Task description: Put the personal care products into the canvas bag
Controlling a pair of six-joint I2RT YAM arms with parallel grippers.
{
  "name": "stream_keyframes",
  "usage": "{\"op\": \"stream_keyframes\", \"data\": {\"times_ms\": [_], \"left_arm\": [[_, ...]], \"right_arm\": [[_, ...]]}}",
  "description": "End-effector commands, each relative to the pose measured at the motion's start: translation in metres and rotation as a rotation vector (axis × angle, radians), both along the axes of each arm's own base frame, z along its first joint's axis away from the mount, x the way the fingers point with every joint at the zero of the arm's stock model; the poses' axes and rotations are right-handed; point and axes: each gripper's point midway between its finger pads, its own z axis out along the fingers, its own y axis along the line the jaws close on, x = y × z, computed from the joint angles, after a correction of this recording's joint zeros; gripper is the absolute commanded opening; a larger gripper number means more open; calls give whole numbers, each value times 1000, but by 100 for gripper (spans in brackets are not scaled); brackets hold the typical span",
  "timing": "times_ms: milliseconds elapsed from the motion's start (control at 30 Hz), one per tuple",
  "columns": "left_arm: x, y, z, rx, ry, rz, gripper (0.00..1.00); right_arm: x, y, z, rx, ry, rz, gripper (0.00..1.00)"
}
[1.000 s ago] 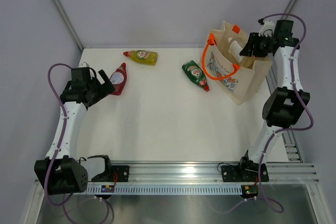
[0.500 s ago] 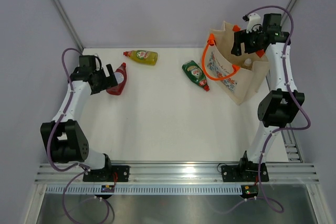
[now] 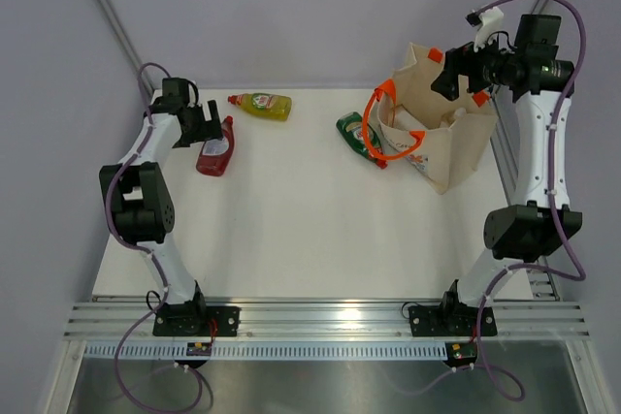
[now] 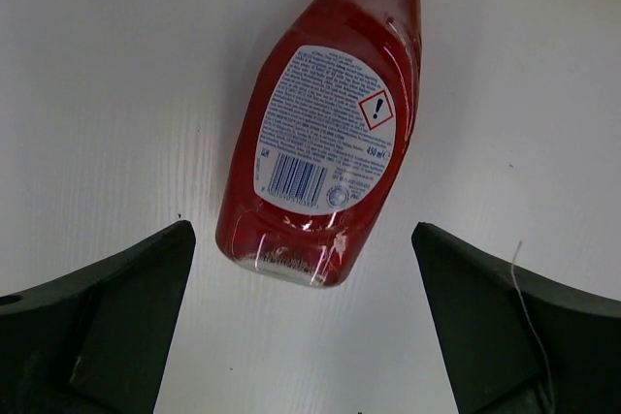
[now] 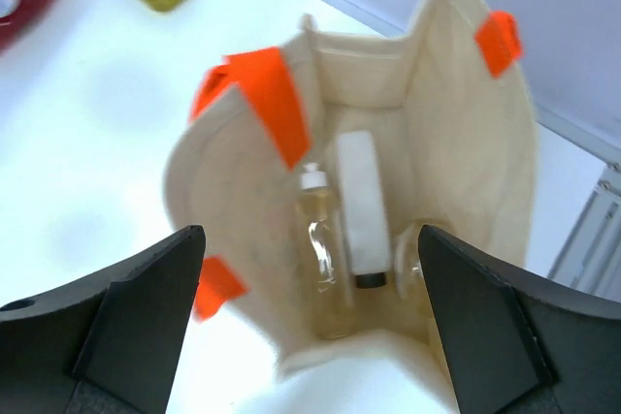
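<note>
White tabletop [image 3: 291,220] bounded by pale grey walls is recorded. The left gripper [image 4: 301,232] is seen with its jaws spread wide, one on either side of the base of the red bottle [image 4: 330,133]. No contact is seen. The bottle lies flat at the table's far left, back label up.

The right gripper [image 5: 310,232] is likewise spread wide and empty, held over the open mouth of the canvas bag [image 3: 446,152] standing at the far right. Inside the bag, a white-capped amber bottle [image 5: 325,259] and the flat white bottle [image 5: 361,201] lie side by side. A further item beside them is only partly visible.

The green bottle [image 3: 357,136] lies just beside the bag. The yellow bottle [image 3: 264,104] lies near the far edge.
</note>
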Motion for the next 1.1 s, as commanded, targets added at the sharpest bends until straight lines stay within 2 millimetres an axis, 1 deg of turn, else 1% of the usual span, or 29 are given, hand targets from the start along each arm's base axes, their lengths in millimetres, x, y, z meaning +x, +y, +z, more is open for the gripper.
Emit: {"op": "stream_keyframes", "data": {"times_ms": [0, 33, 67, 100, 133, 167, 200, 233, 267, 367, 467, 533, 567, 633, 667, 700, 733, 767, 800, 833, 867, 933, 967, 1000, 1033, 1067], "left_arm": [[31, 3, -8, 17, -14, -11, 99], [42, 1, -3, 1, -31, -10, 99], [46, 0, -8, -7, -23, -10, 99], [49, -4, -25, -24, 14, -17, 99], [58, -5, -22, -29, 1, -18, 99], [62, -6, -27, -31, 11, -20, 99], [60, -7, -47, -30, 68, -17, 99], [68, -6, -43, -31, 57, -13, 99], [69, -7, -48, -32, 73, -10, 99], [64, -7, -67, -40, 128, 20, 99], [51, -9, -85, -18, 204, 29, 99], [41, -15, -95, -8, 258, 23, 98], [35, -17, -105, 5, 292, 24, 98], [26, -20, -113, 19, 330, 11, 94], [26, -20, -109, 22, 323, 11, 92], [21, -32, -112, 23, 332, -13, 88], [20, -37, -110, 17, 330, -18, 79], [19, -43, -104, 10, 320, -28, 75], [15, -47, -105, -4, 329, -28, 70], [11, -53, -103, -32, 334, -30, 55], [10, -57, -94, -51, 320, -30, 46], [-1, -70, -92, -136, 334, -30, 33], [0, -76, -88, -169, 309, -33, 19], [-11, -90, -82, -254, 318, -45, 12], [-15, -99, -79, -305, 311, -53, 5], [-13, -116, -70, -401, 275, -91, 0]], "right_arm": [[-48, 42, 31, 97, -107, 228, 100], [-61, 49, 38, 107, -136, 266, 99], [-68, 54, 24, 137, -106, 300, 99], [-76, 62, 25, 166, -116, 349, 99], [-82, 66, 26, 188, -113, 362, 100], [-86, 70, 14, 217, -74, 379, 100], [-92, 75, 11, 243, -60, 407, 100], [-96, 77, 8, 256, -45, 413, 100], [-98, 79, -2, 272, -12, 419, 100], [-106, 83, -13, 287, 14, 433, 100], [-110, 85, -17, 301, 31, 438, 100], [-112, 89, -18, 314, 41, 453, 100], [-112, 90, -20, 319, 48, 455, 100], [-114, 99, -22, 325, 63, 480, 100], [-116, 103, -23, 326, 76, 490, 99], [-117, 106, -25, 320, 80, 499, 99], [-121, 115, -27, 315, 85, 526, 99], [-123, 120, -30, 314, 94, 540, 99], [-123, 123, -34, 308, 108, 536, 99], [-127, 132, -35, 304, 116, 557, 99], [-131, 144, -38, 302, 129, 583, 99], [-134, 153, -48, 312, 184, 569, 98], [-132, 162, -53, 292, 190, 564, 97], [-133, 168, -60, 304, 237, 546, 97], [-135, 173, -69, 306, 276, 542, 97], [-135, 184, -75, 298, 288, 545, 97]]}}
